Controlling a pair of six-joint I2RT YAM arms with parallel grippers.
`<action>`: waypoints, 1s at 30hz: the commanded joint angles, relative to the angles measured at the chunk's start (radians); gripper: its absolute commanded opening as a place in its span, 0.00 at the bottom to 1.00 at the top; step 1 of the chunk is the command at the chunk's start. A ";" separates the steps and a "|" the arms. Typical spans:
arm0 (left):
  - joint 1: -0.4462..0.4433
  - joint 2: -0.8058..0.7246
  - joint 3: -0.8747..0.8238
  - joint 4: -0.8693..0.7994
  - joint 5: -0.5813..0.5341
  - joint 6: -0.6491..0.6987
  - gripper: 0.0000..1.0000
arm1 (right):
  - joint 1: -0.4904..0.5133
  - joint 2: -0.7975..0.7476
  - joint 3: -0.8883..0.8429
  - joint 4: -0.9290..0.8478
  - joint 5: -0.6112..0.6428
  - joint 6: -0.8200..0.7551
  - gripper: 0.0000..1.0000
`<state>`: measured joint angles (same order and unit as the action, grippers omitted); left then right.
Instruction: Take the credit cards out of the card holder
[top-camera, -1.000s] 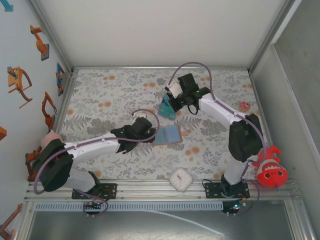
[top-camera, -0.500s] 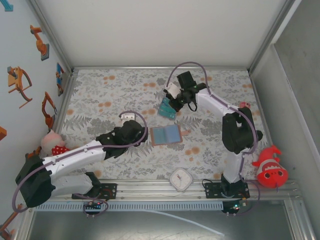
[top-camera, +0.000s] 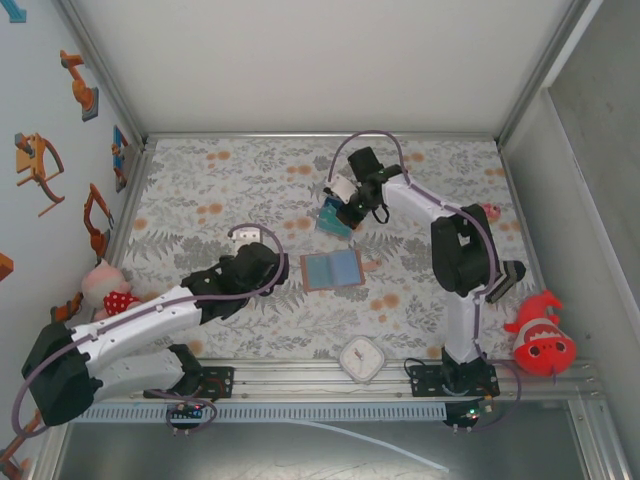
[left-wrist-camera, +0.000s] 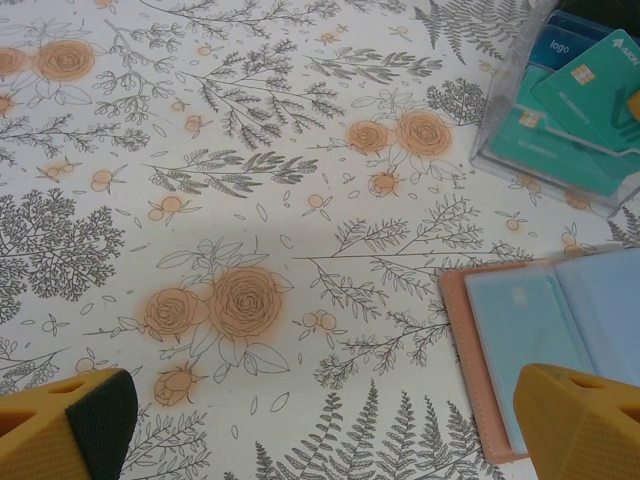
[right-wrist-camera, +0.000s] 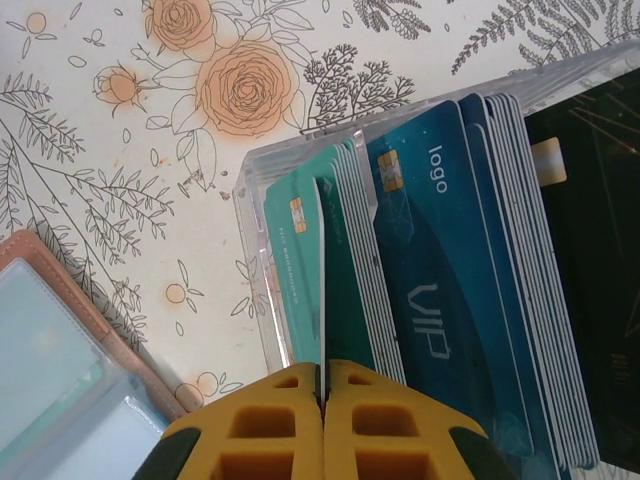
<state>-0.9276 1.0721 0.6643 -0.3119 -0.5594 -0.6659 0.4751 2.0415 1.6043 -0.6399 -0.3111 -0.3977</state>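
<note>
The card holder (top-camera: 332, 269) lies open and flat in the middle of the table, terracotta outside, pale blue inside; its left page also shows in the left wrist view (left-wrist-camera: 530, 330). My left gripper (top-camera: 284, 270) stands open just left of it, the yellow fingers (left-wrist-camera: 70, 425) wide apart over bare cloth. My right gripper (right-wrist-camera: 323, 375) is shut on a teal credit card (right-wrist-camera: 322, 270), seen edge-on. The card's far end reaches into a clear box (right-wrist-camera: 262, 330) of teal, blue and black credit cards (right-wrist-camera: 440, 290). From above, that gripper (top-camera: 345, 212) hangs over the box (top-camera: 333, 221).
A white square object (top-camera: 360, 358) sits near the front edge. A red fish plush (top-camera: 540, 340) lies at the right, a small pink toy (top-camera: 490, 211) by the right wall, a doll (top-camera: 105, 285) at the left. Metal walls close in the table.
My left gripper has drawn back to the left, away from the card holder, which now lies flat. The right gripper has come down over the box with its card.
</note>
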 joint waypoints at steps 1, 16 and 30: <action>0.007 -0.028 -0.009 -0.033 -0.036 -0.013 0.97 | -0.003 0.009 0.038 -0.046 0.000 -0.014 0.09; 0.010 -0.100 -0.035 -0.048 -0.152 -0.114 0.97 | 0.017 -0.180 -0.053 0.018 0.107 0.263 0.28; 0.019 -0.265 -0.115 -0.202 -0.330 -0.347 0.97 | 0.291 -0.417 -0.399 0.080 0.324 0.637 0.42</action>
<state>-0.9146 0.8417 0.5732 -0.4507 -0.8246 -0.9344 0.7303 1.6421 1.2488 -0.5827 -0.0345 0.1249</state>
